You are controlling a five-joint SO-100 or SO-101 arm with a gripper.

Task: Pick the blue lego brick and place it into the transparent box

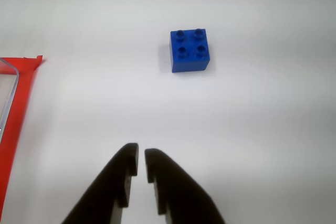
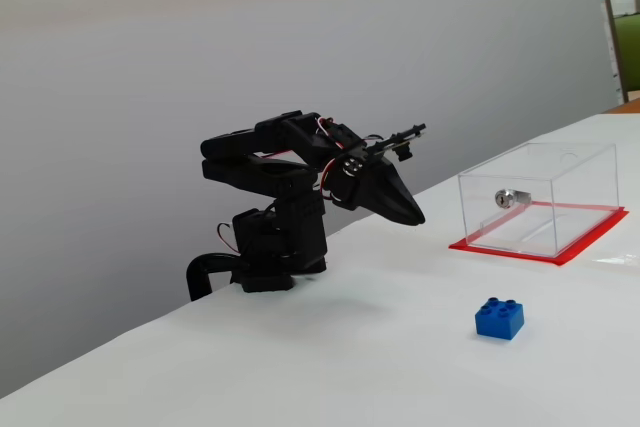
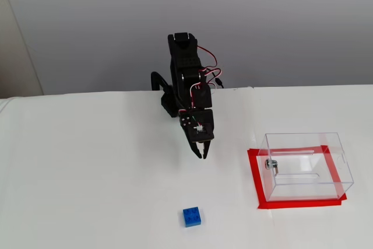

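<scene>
While gripper (image 1: 141,161) hangs nearly closed & empty, 1 blue lego brick (image 3: 192,217), 1 transparent box (image 3: 306,164) on table (image 3: 87,173).

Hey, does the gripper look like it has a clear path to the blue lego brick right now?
Probably yes. The gripper hangs above bare table with nothing between it and the blue lego brick; the transparent box stands off to one side. Its jaws look nearly closed, so they'd likely need to open first.

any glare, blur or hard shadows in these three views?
Wrist view: soft focus, even light, faint shadow left of the blue lego brick. A fixed view: white table nearly blown out, transparent box walls reflect faintly. Another fixed view: sharp, diffuse light, gripper casts almost no shadow.
</scene>
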